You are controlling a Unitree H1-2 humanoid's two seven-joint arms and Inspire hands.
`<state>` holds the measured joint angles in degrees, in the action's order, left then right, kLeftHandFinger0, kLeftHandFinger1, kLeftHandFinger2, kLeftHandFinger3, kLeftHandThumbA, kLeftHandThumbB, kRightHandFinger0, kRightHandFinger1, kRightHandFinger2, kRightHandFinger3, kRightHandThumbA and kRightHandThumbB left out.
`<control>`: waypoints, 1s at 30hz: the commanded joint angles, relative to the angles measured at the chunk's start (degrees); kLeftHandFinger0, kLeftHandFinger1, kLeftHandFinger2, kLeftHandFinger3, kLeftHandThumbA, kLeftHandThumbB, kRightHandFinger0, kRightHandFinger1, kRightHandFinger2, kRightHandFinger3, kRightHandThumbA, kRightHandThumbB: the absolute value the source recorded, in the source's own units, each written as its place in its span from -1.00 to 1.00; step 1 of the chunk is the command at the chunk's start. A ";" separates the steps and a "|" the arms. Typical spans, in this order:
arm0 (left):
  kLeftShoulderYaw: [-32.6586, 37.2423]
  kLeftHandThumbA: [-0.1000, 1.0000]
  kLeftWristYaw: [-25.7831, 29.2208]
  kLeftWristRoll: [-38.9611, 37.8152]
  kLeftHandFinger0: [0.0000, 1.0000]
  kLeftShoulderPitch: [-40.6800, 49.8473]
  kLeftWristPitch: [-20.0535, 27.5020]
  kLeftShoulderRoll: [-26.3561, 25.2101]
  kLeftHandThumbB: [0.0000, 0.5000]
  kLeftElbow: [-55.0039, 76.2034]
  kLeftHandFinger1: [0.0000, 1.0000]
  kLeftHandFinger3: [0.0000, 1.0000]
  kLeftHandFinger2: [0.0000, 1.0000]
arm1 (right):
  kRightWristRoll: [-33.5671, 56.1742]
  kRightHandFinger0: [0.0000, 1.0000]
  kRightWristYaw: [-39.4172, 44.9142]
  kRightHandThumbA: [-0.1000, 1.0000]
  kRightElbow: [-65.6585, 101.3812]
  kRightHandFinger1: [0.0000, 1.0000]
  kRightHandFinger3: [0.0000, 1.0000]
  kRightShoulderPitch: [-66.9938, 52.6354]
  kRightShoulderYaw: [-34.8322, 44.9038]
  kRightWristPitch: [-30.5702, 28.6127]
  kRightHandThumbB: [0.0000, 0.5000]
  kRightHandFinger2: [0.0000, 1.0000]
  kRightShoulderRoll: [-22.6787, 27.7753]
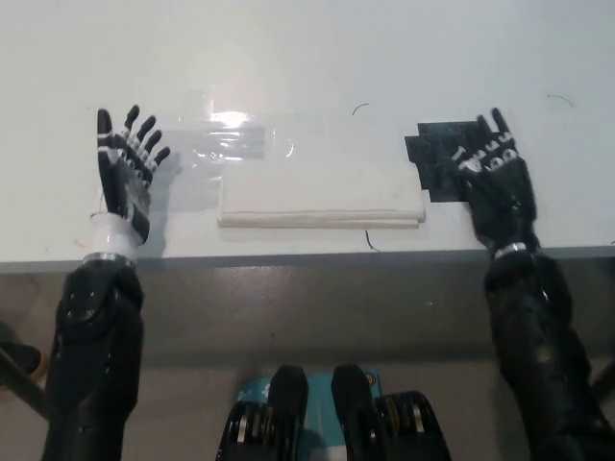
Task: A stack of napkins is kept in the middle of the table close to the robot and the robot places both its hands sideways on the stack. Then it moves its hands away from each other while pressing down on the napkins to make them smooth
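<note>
both hands off the napkin stack (322,192), raised above the desk (307,58): left hand (125,173) fingers splayed, empty; right hand (495,178) probably likewise. outward smoothing pass looks done.

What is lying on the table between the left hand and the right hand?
In the head view, the stack of napkins lies between the left hand and the right hand, touching neither.

Bright overhead light washes out the white table (307,58); glare patch (231,120) mid-left; picture perhaps slightly soft.
</note>
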<state>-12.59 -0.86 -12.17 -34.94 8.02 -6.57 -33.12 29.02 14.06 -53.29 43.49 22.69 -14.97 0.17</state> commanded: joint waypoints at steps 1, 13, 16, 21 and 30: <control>5.45 1.00 -5.75 1.10 1.00 7.79 -6.90 -3.47 -0.19 29.69 1.00 1.00 1.00 | -7.98 1.00 -2.66 1.00 46.82 1.00 1.00 -11.11 -8.32 6.99 0.40 1.00 -1.22; 13.52 1.00 -9.57 7.86 1.00 30.03 1.60 -2.87 0.24 59.96 1.00 1.00 1.00 | -15.79 1.00 3.05 1.00 80.73 1.00 1.00 -33.04 -15.55 2.61 0.05 1.00 -2.44; 14.11 1.00 -9.81 9.48 1.00 35.24 4.64 -2.97 0.31 61.18 1.00 1.00 1.00 | -17.85 1.00 3.14 1.00 83.76 1.00 1.00 -39.26 -17.41 3.27 0.11 1.00 -3.91; 13.54 1.00 -8.85 11.16 1.00 43.40 9.69 -3.17 0.17 58.16 1.00 1.00 1.00 | -23.35 1.00 4.30 1.00 75.32 1.00 1.00 -46.97 -18.94 -4.60 0.01 1.00 -4.24; 14.20 1.00 -7.02 10.92 1.00 45.70 11.68 -3.73 -0.01 47.65 1.00 1.00 1.00 | -24.51 1.00 1.38 1.00 61.58 1.00 1.00 -47.78 -21.88 -10.05 -0.07 1.00 -2.35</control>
<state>-0.28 -4.97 -6.39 9.70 10.95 -8.33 12.73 14.64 13.54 6.37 -3.91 4.89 -15.78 -2.89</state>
